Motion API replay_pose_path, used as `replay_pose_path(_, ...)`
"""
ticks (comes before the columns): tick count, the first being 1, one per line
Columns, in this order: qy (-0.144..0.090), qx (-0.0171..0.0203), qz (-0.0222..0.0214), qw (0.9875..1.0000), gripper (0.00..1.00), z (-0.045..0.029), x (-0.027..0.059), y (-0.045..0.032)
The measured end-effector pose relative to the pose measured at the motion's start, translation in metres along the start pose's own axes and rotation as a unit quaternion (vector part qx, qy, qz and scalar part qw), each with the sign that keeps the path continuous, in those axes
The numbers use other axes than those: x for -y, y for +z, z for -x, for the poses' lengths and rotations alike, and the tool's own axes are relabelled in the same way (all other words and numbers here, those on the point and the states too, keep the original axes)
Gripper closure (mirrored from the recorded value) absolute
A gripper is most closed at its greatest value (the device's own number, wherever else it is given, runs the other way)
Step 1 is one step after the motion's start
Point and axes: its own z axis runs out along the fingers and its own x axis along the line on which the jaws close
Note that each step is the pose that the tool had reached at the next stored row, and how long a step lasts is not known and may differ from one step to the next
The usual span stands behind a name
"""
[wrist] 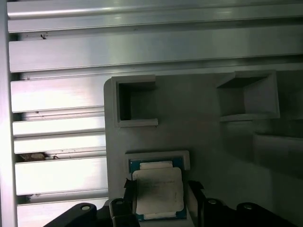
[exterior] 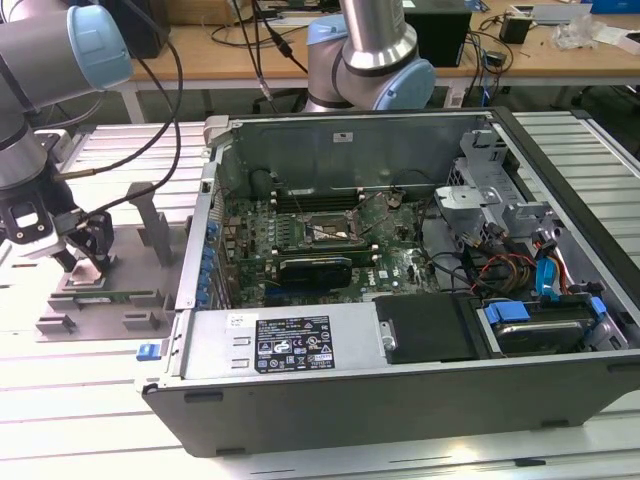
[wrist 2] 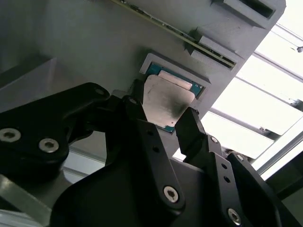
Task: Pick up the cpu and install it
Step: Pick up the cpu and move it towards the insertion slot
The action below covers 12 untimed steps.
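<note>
gripper (exterior: 88, 262) sits low over the grey tray (exterior: 125, 250), to the exterior view's left of the case (exterior: 400, 400). jaws part open, straddling the cpu (wrist: 157, 188) with a small gap on one side. cpu lies flat in a tray pocket.

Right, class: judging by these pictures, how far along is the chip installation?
Done: the approach. The gripper is at the grey tray, with its fingers either side of the chip. In hand: the grasp, as the chip lies in its tray pocket, not yet lifted. Left: the lift and the fitting. The socket inside the open case looks bare.
</note>
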Motion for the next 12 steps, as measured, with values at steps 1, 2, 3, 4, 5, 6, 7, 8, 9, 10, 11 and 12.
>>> replay_pose_path(1,0.000,0.0000,0.0000,1.0000,0.46,0.0000,-0.0001,0.0000)
replay_pose_path(2,0.000,0.0000,0.0000,1.0000,0.45,0.0000,-0.0001,0.0000)
replay_pose_path(3,0.000,0.0000,0.0000,1.0000,0.38,-0.0001,-0.0002,0.0000)
replay_pose_path(4,0.000,0.0000,0.0000,1.0000,0.38,-0.0001,-0.0003,0.0000)
replay_pose_path(5,0.000,0.0000,0.0000,1.0000,0.38,-0.0001,-0.0003,0.0000)
replay_pose_path(6,0.000,-0.0001,0.0002,1.0000,0.38,-0.0001,-0.0004,0.0001)
replay_pose_path(7,0.000,-0.0010,0.0032,1.0000,0.38,-0.0001,-0.0004,0.0002)
replay_pose_path(8,0.000,-0.0026,0.0094,1.0000,0.38,-0.0001,-0.0004,0.0003)
replay_pose_path(9,0.001,-0.0033,0.0136,0.9999,0.38,-0.0001,-0.0003,0.0006)
replay_pose_path(10,0.001,-0.0049,0.0181,0.9998,0.38,-0.0001,-0.0003,0.0008)
replay_pose_path(11,0.001,-0.0049,0.0184,0.9998,0.38,-0.0001,-0.0004,0.0008)
replay_pose_path(12,0.001,-0.0050,0.0185,0.9998,0.38,-0.0001,-0.0004,0.0008)
